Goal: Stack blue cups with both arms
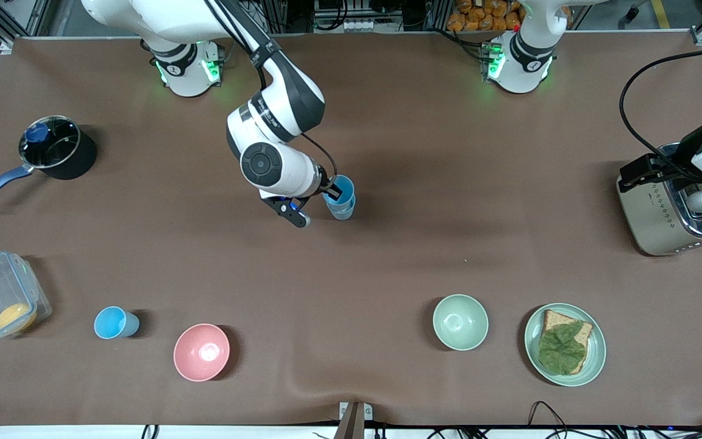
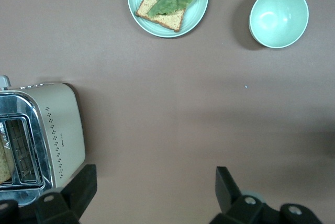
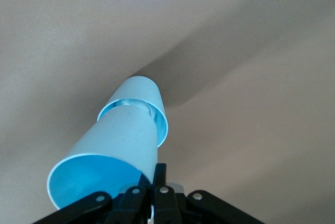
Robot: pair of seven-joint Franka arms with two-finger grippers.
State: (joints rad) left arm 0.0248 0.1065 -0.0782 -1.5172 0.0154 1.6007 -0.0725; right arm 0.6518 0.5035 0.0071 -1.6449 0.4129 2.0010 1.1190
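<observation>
I see the right gripper (image 1: 328, 196) clamping the upper cup (image 1: 340, 189), nested in the lower cup (image 1: 343, 211); left gripper (image 2: 152, 192) spread over the table (image 1: 448, 183).

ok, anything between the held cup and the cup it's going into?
Nothing visible. The right end effector grips the upper blue cup by its rim, its base already entering the lower blue cup on the table. The left end effector waits open beside the toaster.
</observation>
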